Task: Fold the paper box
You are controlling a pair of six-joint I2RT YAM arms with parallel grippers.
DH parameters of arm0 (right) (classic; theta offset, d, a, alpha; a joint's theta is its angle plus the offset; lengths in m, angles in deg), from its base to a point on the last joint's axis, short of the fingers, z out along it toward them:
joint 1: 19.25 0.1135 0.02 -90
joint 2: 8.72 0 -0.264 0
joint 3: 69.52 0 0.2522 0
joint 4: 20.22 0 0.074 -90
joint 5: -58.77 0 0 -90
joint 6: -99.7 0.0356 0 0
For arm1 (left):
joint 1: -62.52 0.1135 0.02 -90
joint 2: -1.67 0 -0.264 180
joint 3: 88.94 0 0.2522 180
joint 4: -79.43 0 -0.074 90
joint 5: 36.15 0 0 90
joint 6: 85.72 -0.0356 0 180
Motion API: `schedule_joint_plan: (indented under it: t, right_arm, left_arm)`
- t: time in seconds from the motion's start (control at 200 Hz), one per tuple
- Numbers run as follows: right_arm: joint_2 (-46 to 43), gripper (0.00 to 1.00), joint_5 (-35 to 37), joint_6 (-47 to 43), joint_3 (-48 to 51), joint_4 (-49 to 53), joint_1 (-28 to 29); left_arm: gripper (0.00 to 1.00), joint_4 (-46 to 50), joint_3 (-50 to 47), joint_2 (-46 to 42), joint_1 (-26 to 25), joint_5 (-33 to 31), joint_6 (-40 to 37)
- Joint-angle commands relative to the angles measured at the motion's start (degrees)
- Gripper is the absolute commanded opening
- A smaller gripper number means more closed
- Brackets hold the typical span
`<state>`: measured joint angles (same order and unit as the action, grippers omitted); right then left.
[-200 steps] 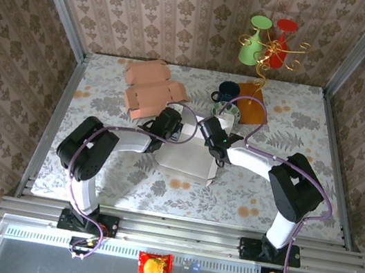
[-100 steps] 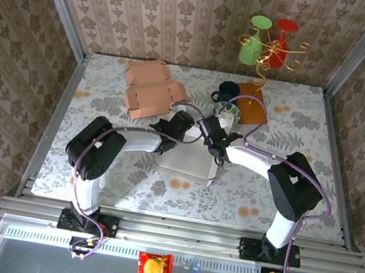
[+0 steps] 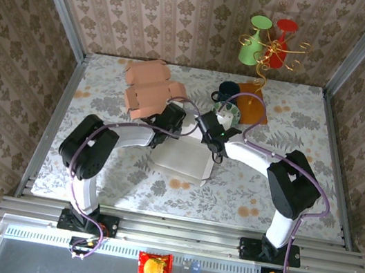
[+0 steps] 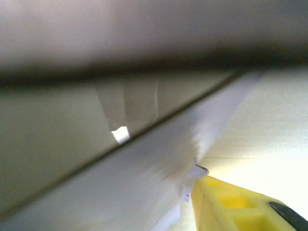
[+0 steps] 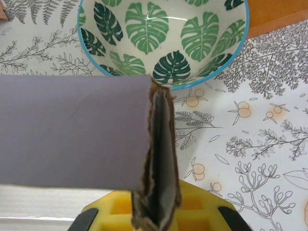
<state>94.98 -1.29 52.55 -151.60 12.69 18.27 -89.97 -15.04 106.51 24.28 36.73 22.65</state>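
Note:
The white paper box (image 3: 184,159) lies mid-table, partly folded. My left gripper (image 3: 173,119) is at the box's far left corner. In the left wrist view the box's white panels (image 4: 144,173) are blurred and very close, and one yellow finger (image 4: 231,207) shows beside a flap edge; how the jaws stand is hidden. My right gripper (image 3: 209,128) is at the far right corner. In the right wrist view it (image 5: 156,211) is shut on an upright, doubled flap edge (image 5: 161,159) of the box, with a grey panel (image 5: 72,130) stretching left.
A leaf-patterned bowl (image 5: 163,38) sits just beyond the right gripper, also seen from above (image 3: 229,113), next to a dark cup (image 3: 229,90) and an orange mat (image 3: 251,100). Flat pink box blanks (image 3: 150,88) lie at the back left. A mug tree (image 3: 268,42) stands at the back.
The left gripper slid right along the box's far edge, then came back left. The box has shifted slightly. The right gripper has kept its pinch.

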Motion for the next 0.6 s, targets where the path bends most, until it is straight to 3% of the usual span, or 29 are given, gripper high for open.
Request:
schedule_joint_plan:
  t: [0.0, 0.13, 0.325, 0.495, 0.595]
  right_arm:
    - [2.55, 0.00, -3.82, 2.79, -1.59, 6.08, 0.07]
    - [2.97, 0.00, -3.85, 3.32, -2.09, 6.87, 0.01]
    - [2.82, 0.00, -3.57, 3.31, -1.66, 6.87, -0.09]
    - [2.74, 0.00, -3.73, 3.21, -1.21, 6.42, -0.08]
    - [2.68, 0.00, -3.63, 2.96, -1.38, 6.47, -0.08]
  left_arm:
    - [0.40, 2.06, -0.73, -3.29, 0.49, 3.32, -1.93]
    - [0.37, 2.55, -1.22, -4.09, 1.11, 3.88, -2.68]
    - [0.11, -0.17, -3.22, -4.68, 3.24, 8.27, -4.55]
    - [0.05, -1.46, -3.01, -4.42, 3.35, 12.14, -7.23]
    - [0.00, -1.09, -2.88, -3.87, 3.35, 10.36, -6.55]
